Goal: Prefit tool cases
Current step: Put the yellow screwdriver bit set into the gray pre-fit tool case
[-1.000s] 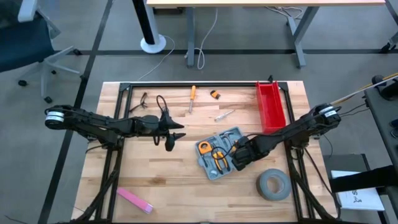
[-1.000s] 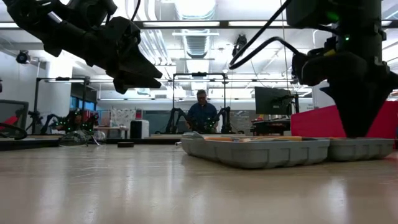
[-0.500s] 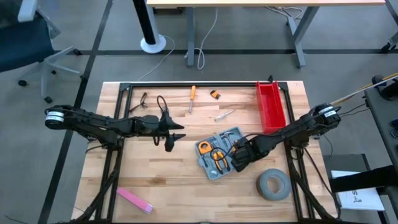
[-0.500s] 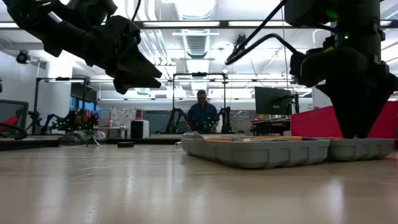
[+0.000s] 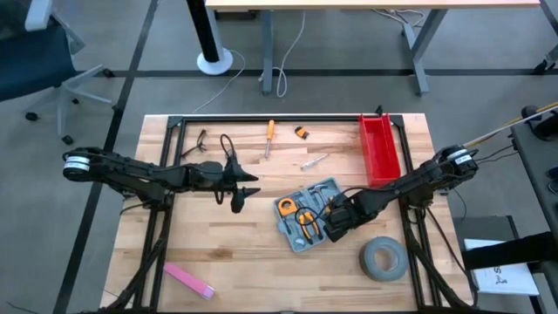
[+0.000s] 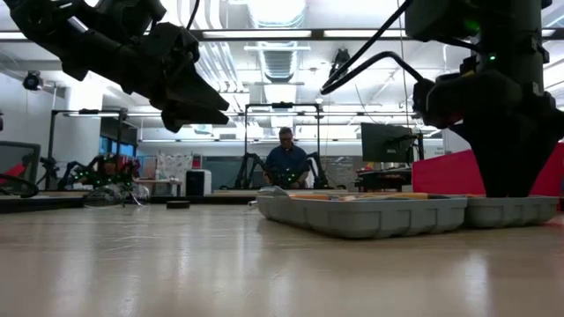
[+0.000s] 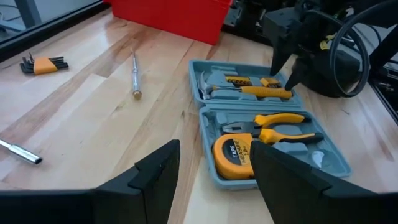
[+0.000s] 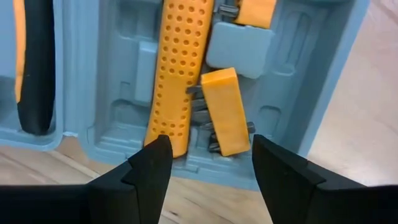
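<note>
The case (image 5: 307, 215) lies open, already holding hammer, pliers and tape measure. A screwdriver (image 5: 269, 138) and hex keys (image 5: 302, 133) still lie near the counter's far edge. Right tool (image 8: 208, 163) hovers released over the case; left tool (image 7: 211, 177) waits, also released.

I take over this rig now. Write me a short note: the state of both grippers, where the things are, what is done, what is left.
Left gripper: jaws open, empty, hanging above the table left of the tool case.
Right gripper: jaws open, empty, just over the case's right end, above the small yellow bit holder.
Done: hammer, pliers and tape measure lie in the open case.
Left: orange screwdriver, hex key set and silver driver are on the table behind the case.
</note>
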Controlling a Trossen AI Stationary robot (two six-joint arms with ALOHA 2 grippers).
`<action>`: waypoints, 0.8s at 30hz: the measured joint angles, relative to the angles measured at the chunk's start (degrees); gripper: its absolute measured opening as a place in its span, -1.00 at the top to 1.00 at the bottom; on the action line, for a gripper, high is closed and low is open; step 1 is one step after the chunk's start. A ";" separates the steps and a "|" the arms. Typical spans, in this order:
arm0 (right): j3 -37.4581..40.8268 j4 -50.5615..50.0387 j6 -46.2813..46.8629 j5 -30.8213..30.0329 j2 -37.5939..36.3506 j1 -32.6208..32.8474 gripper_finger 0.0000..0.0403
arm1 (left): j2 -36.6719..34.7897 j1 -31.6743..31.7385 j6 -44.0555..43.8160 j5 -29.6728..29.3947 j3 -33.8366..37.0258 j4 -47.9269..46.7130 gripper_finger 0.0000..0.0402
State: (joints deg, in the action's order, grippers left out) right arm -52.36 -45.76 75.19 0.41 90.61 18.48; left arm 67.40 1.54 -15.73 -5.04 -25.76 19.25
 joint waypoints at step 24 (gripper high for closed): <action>2.09 10.89 -1.29 3.70 0.00 -0.63 0.11 | 0.00 0.07 0.27 0.04 0.00 0.00 -0.01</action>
State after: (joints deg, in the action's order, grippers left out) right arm -50.28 -34.87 73.89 4.11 90.61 17.85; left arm 67.40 1.61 -15.46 -4.99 -25.76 19.25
